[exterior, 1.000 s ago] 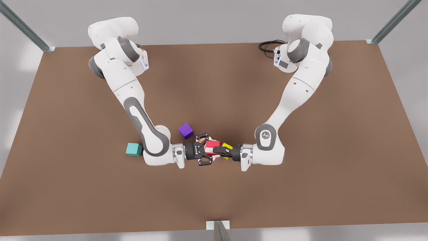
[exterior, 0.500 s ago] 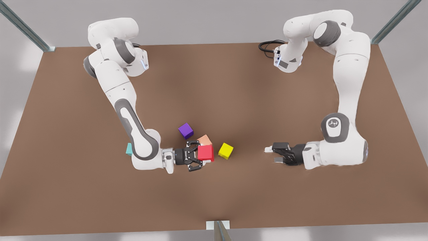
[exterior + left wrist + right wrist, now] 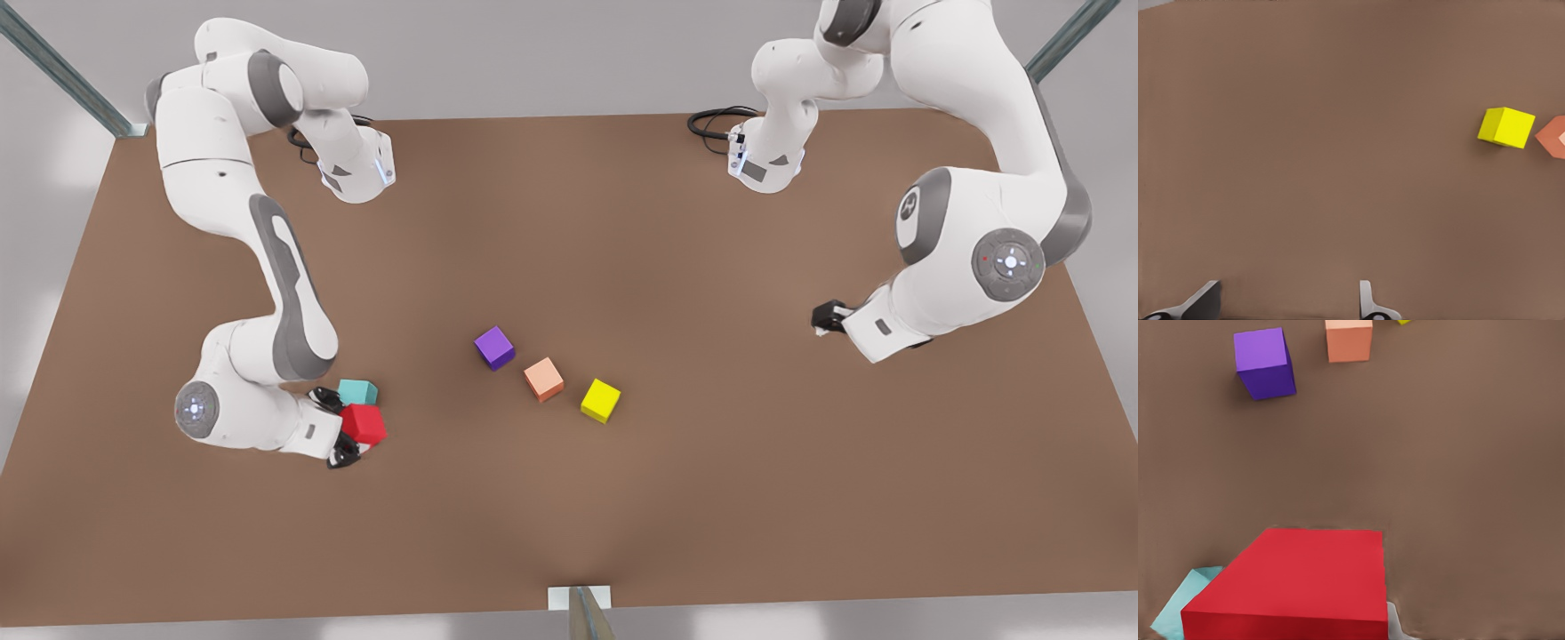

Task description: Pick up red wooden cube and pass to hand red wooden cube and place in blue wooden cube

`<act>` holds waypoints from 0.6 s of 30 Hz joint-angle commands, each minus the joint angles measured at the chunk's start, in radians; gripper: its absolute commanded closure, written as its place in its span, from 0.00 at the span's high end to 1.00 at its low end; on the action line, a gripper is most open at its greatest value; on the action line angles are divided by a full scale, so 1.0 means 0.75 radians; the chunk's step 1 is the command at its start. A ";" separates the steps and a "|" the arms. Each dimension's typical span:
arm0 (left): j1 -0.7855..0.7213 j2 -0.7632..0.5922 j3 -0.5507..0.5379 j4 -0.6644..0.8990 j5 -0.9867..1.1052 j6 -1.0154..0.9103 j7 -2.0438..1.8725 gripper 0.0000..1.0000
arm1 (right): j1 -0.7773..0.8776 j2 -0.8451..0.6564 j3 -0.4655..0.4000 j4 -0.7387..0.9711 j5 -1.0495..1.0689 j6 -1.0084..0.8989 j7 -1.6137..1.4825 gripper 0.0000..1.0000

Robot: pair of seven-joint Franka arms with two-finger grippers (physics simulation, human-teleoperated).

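Across the middle of the brown bench [image 3: 622, 498] we see three loose matte cubes in a slanting row: a purple cube [image 3: 494, 347], a salmon-orange cube [image 3: 543, 380] and a yellow cube [image 3: 601, 400], all apart from one another and well clear of both arms. Toward the front view's left, the right end effector [image 3: 348, 428] is clamped on the red wooden cube [image 3: 364, 424], which hangs just beside and partly over the teal blue wooden cube [image 3: 357, 392]. That arm folds down sharply, with its wrist low over the bench. Toward the front view's right, the left end effector [image 3: 1286, 301] waits, raised and drawn back, fingers spread apart with nothing between them.
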 commanded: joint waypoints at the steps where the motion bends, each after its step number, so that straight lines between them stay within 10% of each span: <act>1: 0.030 0.003 -0.001 0.021 0.048 -0.078 -0.179 1.00 | 0.003 -0.033 -0.008 -0.055 -0.249 0.073 0.519 0.45; 18: 0.015 0.017 -0.007 0.021 0.059 -0.068 -0.179 1.00 | -0.014 -0.285 -0.008 -0.683 -0.439 0.564 0.646 0.45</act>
